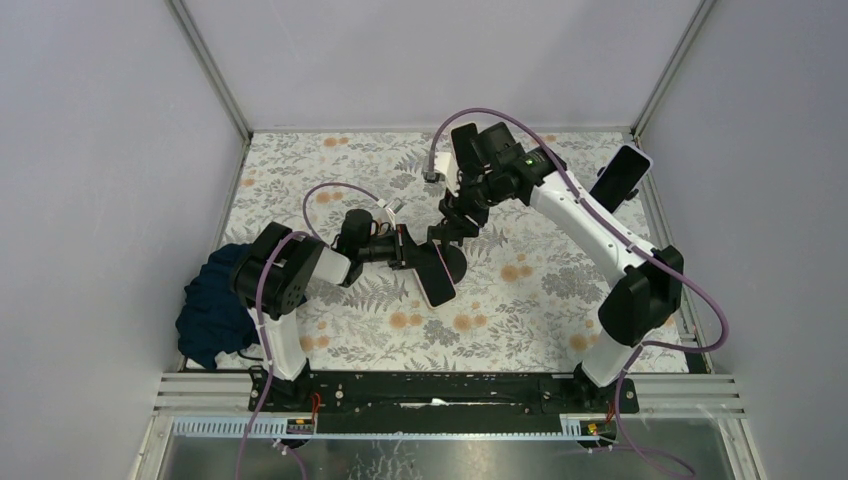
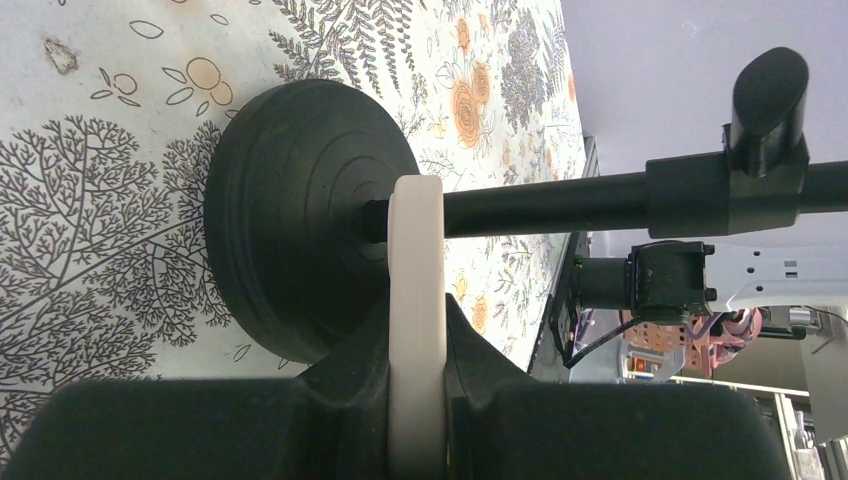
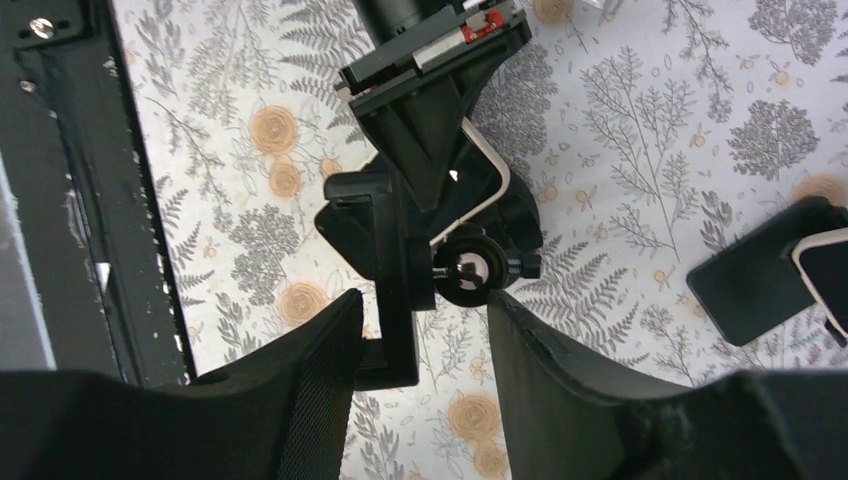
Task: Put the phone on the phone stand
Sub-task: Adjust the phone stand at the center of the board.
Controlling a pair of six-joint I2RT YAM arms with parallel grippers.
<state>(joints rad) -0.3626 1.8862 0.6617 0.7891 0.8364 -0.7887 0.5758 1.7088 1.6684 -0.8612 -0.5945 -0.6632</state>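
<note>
Left gripper [image 2: 415,322] is clamped on the cream-edged phone [image 2: 415,230], holding it against the black phone stand [image 2: 550,205], by its round base [image 2: 290,210]. Right gripper [image 3: 422,300] hangs over the stand's ball joint [image 3: 468,270], fingers parted.

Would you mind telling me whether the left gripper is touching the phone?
Touching. The left wrist view shows the left gripper clamped on the phone, pressing flat against both faces with no gap.
</note>
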